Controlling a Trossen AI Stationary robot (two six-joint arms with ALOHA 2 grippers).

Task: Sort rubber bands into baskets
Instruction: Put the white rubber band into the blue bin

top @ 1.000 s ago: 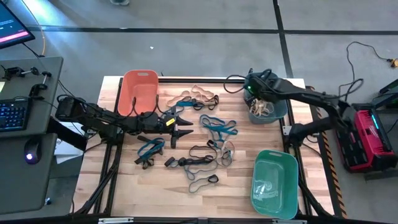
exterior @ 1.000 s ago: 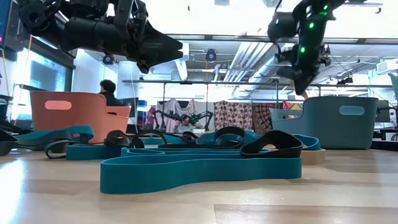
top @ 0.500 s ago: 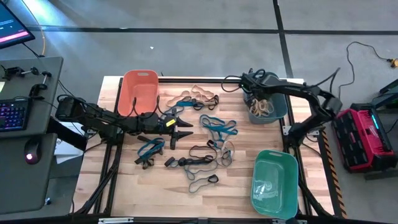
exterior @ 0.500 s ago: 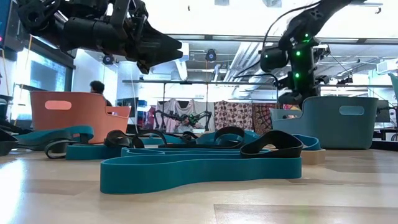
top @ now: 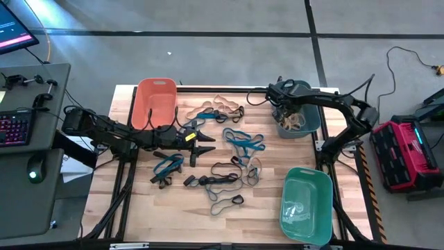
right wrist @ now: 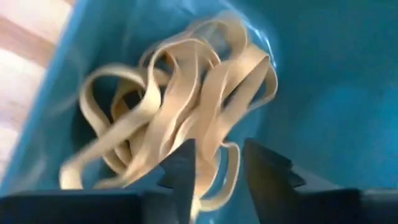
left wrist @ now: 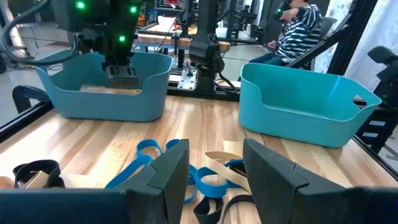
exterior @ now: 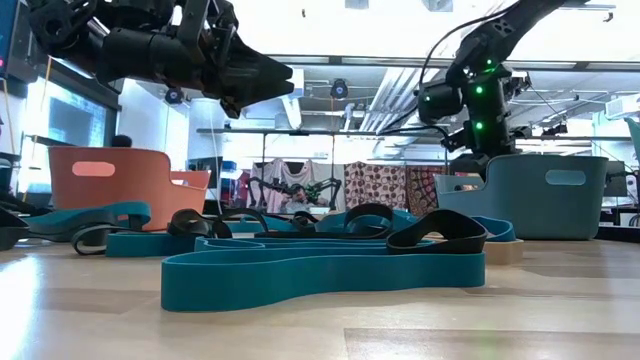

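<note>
Your right gripper hangs over the near-left corner of the dark teal-blue rounded plastic tub, its dark fingers pointed down into it. From the right wrist camera you see those fingers standing apart with a gap between them and nothing pinched; directly beyond their tips lies a loose heap of tan rubber bands on the tub floor. In the low view the same gripper dips just behind the tub's rim.

Your left gripper hovers above the wooden table, its fingers spread and empty. Ahead of its tips you have the scatter of unsorted bands: blue rubber bands straight in front, black rubber bands off to one side of them, and a blue-and-black tangle beside the gripper itself. A few tan and black loops lie on its other side, towards the far edge of the table. Just behind the left gripper, close to its arm, stands the orange-salmon plastic tub.

The lighter green plastic tub sits at the table's near corner, well apart from both of your grippers, with something pale and hard to make out in its bottom. In the left wrist view you can see a person in a striped top seated beyond the table.
</note>
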